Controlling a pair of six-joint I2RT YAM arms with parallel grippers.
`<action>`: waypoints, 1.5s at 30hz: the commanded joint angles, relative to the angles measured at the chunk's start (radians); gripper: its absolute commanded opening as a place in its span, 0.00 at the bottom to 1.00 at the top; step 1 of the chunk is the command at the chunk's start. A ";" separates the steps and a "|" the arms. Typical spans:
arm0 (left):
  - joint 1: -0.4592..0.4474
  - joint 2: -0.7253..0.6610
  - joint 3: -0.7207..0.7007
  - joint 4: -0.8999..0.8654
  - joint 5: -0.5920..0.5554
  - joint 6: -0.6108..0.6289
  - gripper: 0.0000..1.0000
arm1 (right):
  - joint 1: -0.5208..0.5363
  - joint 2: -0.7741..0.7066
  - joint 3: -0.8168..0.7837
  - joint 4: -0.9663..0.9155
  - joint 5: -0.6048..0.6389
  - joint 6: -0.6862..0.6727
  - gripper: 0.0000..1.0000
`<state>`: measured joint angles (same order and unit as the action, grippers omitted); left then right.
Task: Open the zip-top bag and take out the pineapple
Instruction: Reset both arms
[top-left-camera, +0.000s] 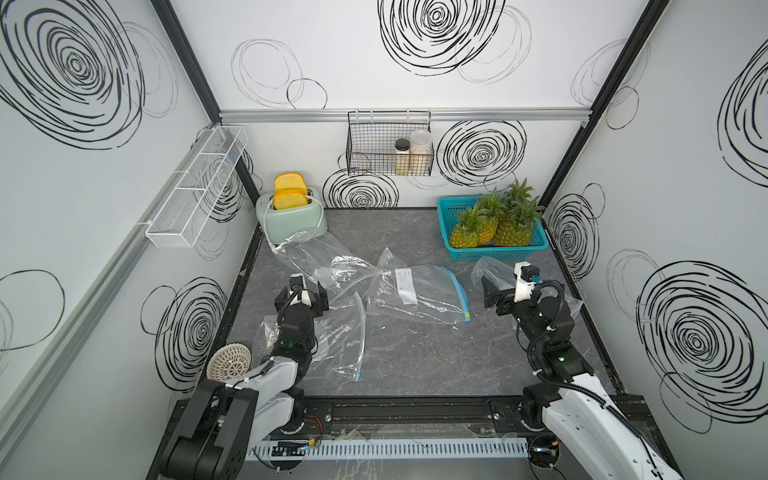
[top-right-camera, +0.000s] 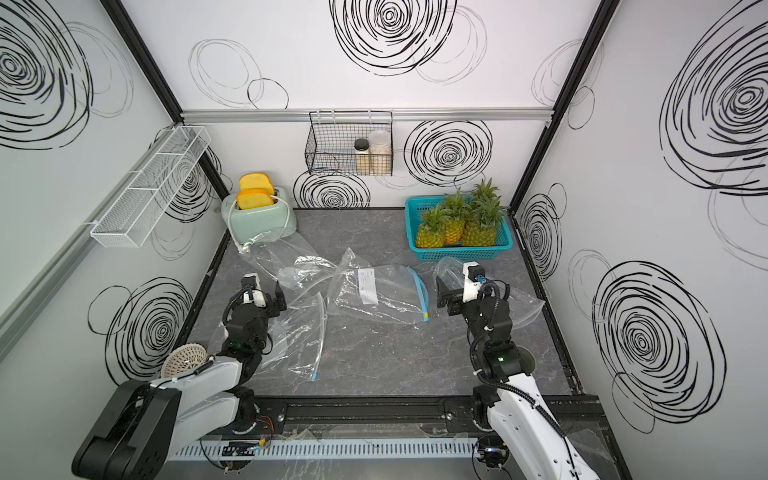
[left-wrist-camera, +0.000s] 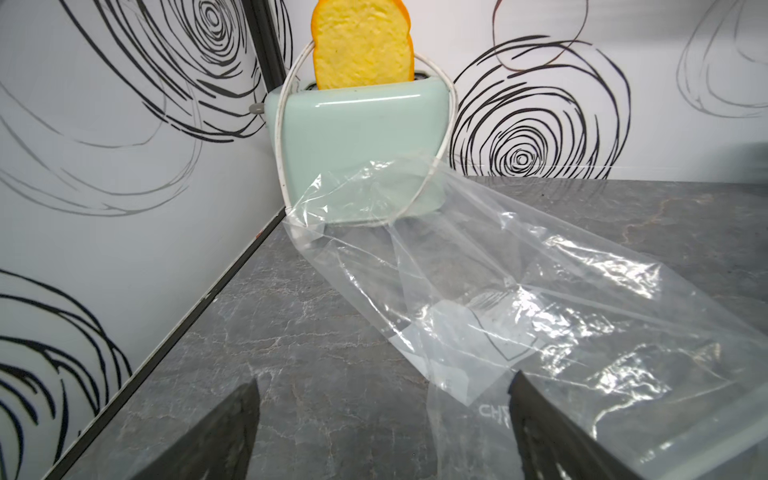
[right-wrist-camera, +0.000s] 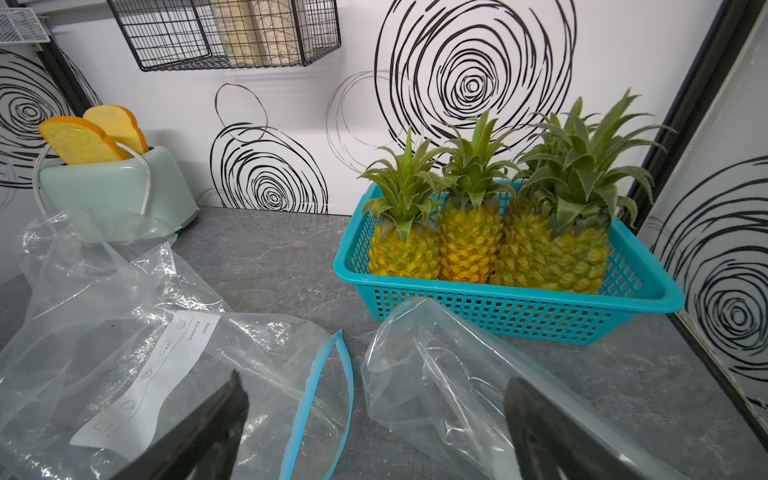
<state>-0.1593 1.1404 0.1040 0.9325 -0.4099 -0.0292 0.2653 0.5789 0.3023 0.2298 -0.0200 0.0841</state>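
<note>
The left fingers (left-wrist-camera: 216, 436) and right fingers (right-wrist-camera: 552, 436) both stand wide apart, holding nothing, well above clear zip-top bags (top-left-camera: 432, 297) lying flat and empty on the bench (top-left-camera: 415, 365). The pineapples (top-left-camera: 494, 226) stand upright in a teal basket (top-left-camera: 498, 251) at the back right.

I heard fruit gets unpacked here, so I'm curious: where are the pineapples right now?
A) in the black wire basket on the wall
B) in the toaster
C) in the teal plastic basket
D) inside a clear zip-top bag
C: the pineapples stand upright in the teal plastic basket; the clear zip-top bags look empty.
</note>
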 joint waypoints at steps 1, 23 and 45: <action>0.023 0.043 0.006 0.225 0.062 0.047 0.96 | 0.007 -0.012 -0.008 0.085 -0.023 -0.039 0.98; 0.103 0.323 0.096 0.359 0.360 0.035 0.96 | -0.025 0.018 -0.141 0.202 0.194 -0.063 0.98; 0.109 0.323 0.110 0.331 0.358 0.029 0.96 | -0.242 0.611 -0.111 0.672 0.092 -0.027 0.98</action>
<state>-0.0624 1.4612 0.1951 1.2198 -0.0631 -0.0109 0.0280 1.1767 0.1722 0.7811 0.0898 0.0780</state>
